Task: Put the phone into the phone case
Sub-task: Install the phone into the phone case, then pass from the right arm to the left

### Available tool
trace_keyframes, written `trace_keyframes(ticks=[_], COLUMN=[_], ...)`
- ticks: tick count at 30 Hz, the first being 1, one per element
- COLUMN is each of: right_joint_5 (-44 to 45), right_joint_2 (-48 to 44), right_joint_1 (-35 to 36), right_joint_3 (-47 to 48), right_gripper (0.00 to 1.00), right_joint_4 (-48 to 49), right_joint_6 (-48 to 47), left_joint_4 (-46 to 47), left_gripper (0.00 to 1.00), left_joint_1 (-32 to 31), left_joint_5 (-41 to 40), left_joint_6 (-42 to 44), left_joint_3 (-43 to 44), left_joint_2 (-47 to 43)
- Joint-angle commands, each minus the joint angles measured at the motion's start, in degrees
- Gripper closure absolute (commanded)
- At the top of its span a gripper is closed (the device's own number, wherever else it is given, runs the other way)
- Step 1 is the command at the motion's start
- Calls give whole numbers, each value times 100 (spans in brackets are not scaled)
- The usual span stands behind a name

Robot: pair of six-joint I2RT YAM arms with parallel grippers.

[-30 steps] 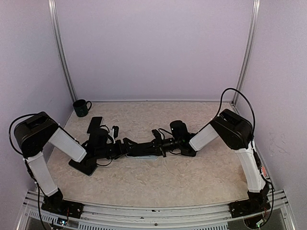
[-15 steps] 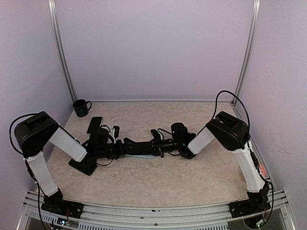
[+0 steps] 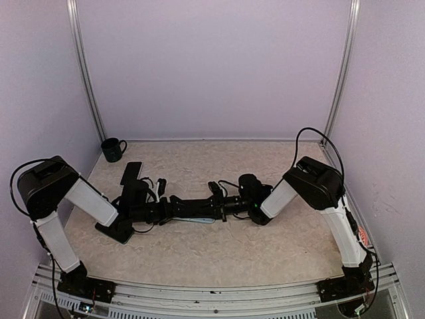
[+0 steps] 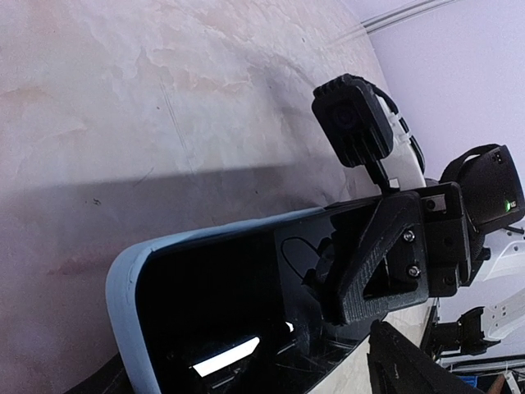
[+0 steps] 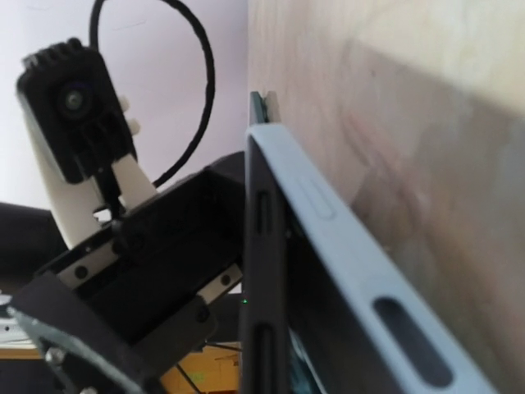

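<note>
The phone [image 3: 199, 207] is a black slab with a glossy screen [image 4: 246, 312]. It lies partly in the light blue phone case [image 3: 207, 218] in the middle of the table. In the left wrist view the case rim [image 4: 123, 295] wraps the phone's near end. In the right wrist view the phone's dark edge [image 5: 264, 271] stands off from the case wall [image 5: 344, 238] at the near end. My left gripper [image 3: 171, 203] is at the case's left end and is still open. My right gripper [image 3: 218, 199] is at the right end, with one finger [image 4: 381, 246] on the screen.
A dark mug [image 3: 113, 149] stands at the back left corner. A second flat black slab [image 3: 131, 173] lies behind my left arm. A black plate [image 3: 114, 230] lies under my left wrist. Metal rails run up both back corners.
My right arm has moved only a little. The left wrist has shifted slightly. The phone and case stay between the two grippers.
</note>
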Motion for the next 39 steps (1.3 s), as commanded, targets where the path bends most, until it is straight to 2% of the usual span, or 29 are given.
trace_keyframes(ticks=[1, 4, 8, 21, 28, 34, 39], right_joint_5=[-145, -166, -194, -227, -256, -214, -193], right_joint_2=[122, 102, 42, -236, -272, -372, -445], right_joint_1=[51, 51, 46, 58, 81, 89, 90], right_joint_3=[-146, -228, -353, -348, -306, -282, -268], right_gripper=[100, 100, 100, 96, 87, 72, 69], right_joint_4=[428, 513, 624, 116, 94, -25, -227], right_joint_6=[34, 35, 23, -317, -285, -312, -408], left_joint_4=[387, 691, 1202, 1609, 1772, 1893, 1898], left_gripper=[20, 28, 32, 35, 38, 39, 40], left_joint_1=[64, 121, 219, 174, 147, 138, 147], left_joint_5=[279, 416, 633, 842, 922, 950, 945], left_joint_6=[-73, -216, -426, -564, -585, -620, -635], left_joint_3=[-149, -274, -470, -484, -493, -485, -477], left_joint_2=[-101, -84, -55, 65, 99, 142, 196])
